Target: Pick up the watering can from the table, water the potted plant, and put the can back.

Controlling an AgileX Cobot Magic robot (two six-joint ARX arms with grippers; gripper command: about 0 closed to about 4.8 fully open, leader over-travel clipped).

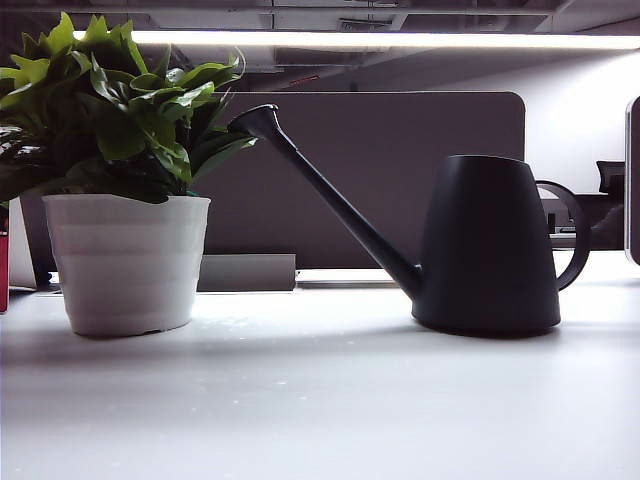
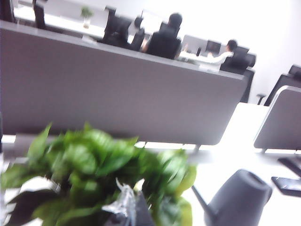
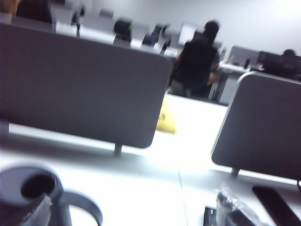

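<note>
The watering can (image 1: pixel 488 245) stands untouched on the table (image 1: pixel 320 400), spout toward the potted plant (image 1: pixel 125 180), while the right gripper (image 3: pixel 136 214) hovers spread above its handle (the left gripper is shut).

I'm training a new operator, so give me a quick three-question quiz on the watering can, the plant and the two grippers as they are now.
1. True or false: the watering can stands upright on the table.
2. The can's spout points toward: A) the potted plant, B) the camera, C) straight up.
3. Which gripper is by the can's handle, and which is over the plant's leaves?

Key:
1. True.
2. A.
3. The right gripper, open, is by the handle. The left gripper is over the leaves, and it is shut.
</note>
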